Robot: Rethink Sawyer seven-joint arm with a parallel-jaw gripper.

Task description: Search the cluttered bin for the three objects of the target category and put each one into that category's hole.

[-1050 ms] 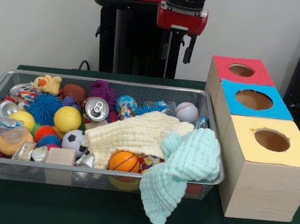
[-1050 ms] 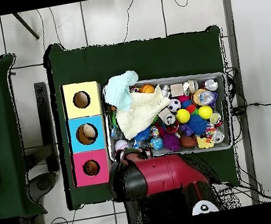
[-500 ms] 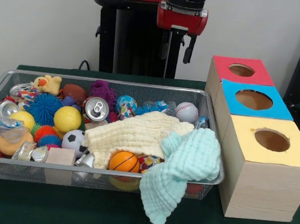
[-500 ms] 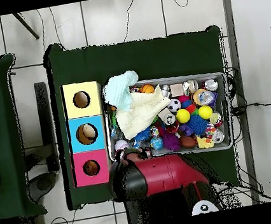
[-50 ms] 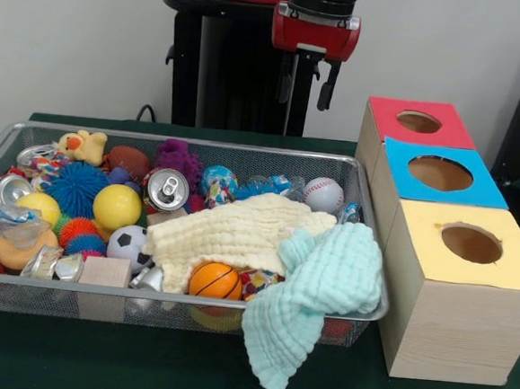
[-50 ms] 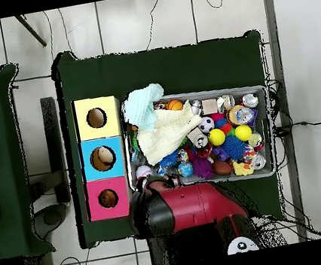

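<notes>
Green table (image 5: 94, 362) carries a wire bin (image 5: 366, 223) on one side and three wooden boxes on the other, each with a round hole in a coloured top: yellow box (image 5: 468, 292) nearest the camera, blue box (image 5: 437, 172) in the middle, red box (image 5: 417, 122) farthest. The arm (image 6: 196, 207) hangs above the bin's far edge near the red box; its gripper (image 5: 306, 81) is raised well clear of the contents, two dark fingers spread wide apart, holding nothing. In the bin, a cream cloth (image 5: 234, 233) lies across the middle. A mint cloth (image 5: 320, 294) overlaps it and drapes over the near rim at the corner beside the yellow box. The balls sit scattered: yellow ball (image 5: 117, 207) and soccer ball (image 5: 130, 246) left of the cream cloth, basketball (image 5: 214, 281) against the near wall, baseball (image 5: 323, 195) at the far corner beside the boxes. A blue spiky ball (image 5: 76, 187) lies left of the yellow ball. A can (image 5: 167, 190) stands tilted, top toward the camera, between the yellow ball and the cream cloth. A wood block (image 5: 105, 272) rests against the near wall.
</notes>
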